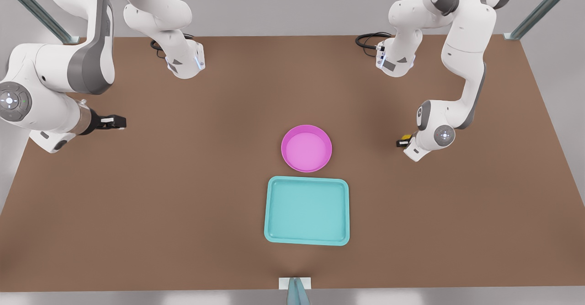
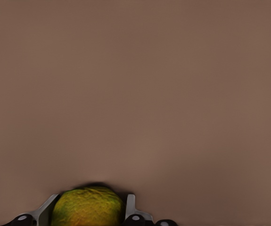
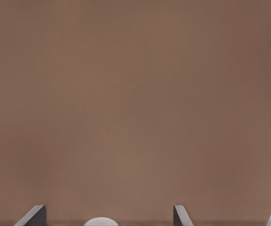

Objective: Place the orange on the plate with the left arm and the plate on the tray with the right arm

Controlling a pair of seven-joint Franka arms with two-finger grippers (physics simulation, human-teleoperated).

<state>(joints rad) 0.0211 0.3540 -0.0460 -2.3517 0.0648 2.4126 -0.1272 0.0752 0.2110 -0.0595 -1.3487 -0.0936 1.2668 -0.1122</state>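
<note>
The orange point(image 2: 87, 207) is gripped between the two fingers of my left gripper point(image 2: 88, 213). In the front view that gripper point(image 1: 402, 142) is low over the table at the front view's right, with the orange point(image 1: 405, 137) a small yellow spot at its tip. The pink plate point(image 1: 306, 149) lies bare at mid-table, well to the left of the orange in the front view. Just in front of the plate lies the teal tray point(image 1: 306, 210), also bare. My right gripper point(image 1: 119, 122) waits open at the front view's left, its fingers point(image 3: 37, 213) spread wide over bare table.
The brown table point(image 1: 183, 195) runs to grey floor on all sides. Both arm bases and black cables point(image 1: 370, 40) sit along the far edge. Metal posts point(image 1: 539, 10) stand at the far corners, and a white bracket point(image 1: 295, 283) sits at the near edge.
</note>
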